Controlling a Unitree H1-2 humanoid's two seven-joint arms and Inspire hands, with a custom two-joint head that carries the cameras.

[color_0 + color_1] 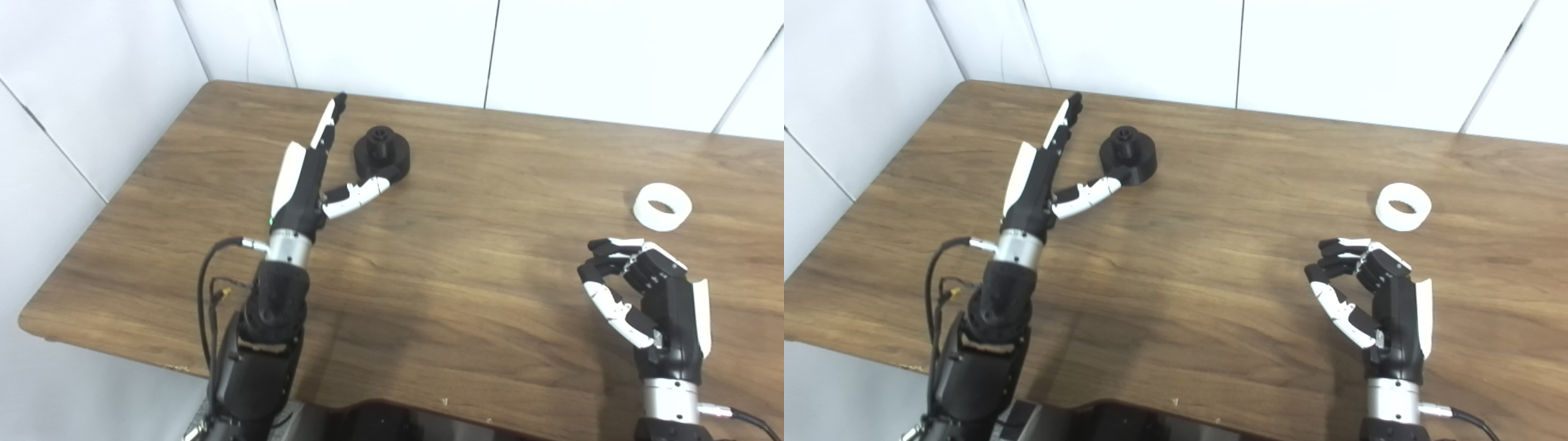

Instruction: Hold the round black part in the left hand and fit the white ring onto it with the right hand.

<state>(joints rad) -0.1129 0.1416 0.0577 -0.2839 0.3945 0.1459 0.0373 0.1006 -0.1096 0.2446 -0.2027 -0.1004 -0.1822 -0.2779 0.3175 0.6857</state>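
The round black part [382, 154] lies on the wooden table [465, 257] at the back left, its raised hub up. My left hand [312, 174] is open beside it, fingers stretched out to its left and the thumb tip reaching its near edge. The white ring [662, 207] lies flat at the right. My right hand [643, 294] hovers nearer than the ring and apart from it, fingers curled in towards the thumb, holding nothing.
White wall panels [392, 43] stand close behind the table's far edge and along its left side. A dark part of my body [367, 422] shows at the bottom edge.
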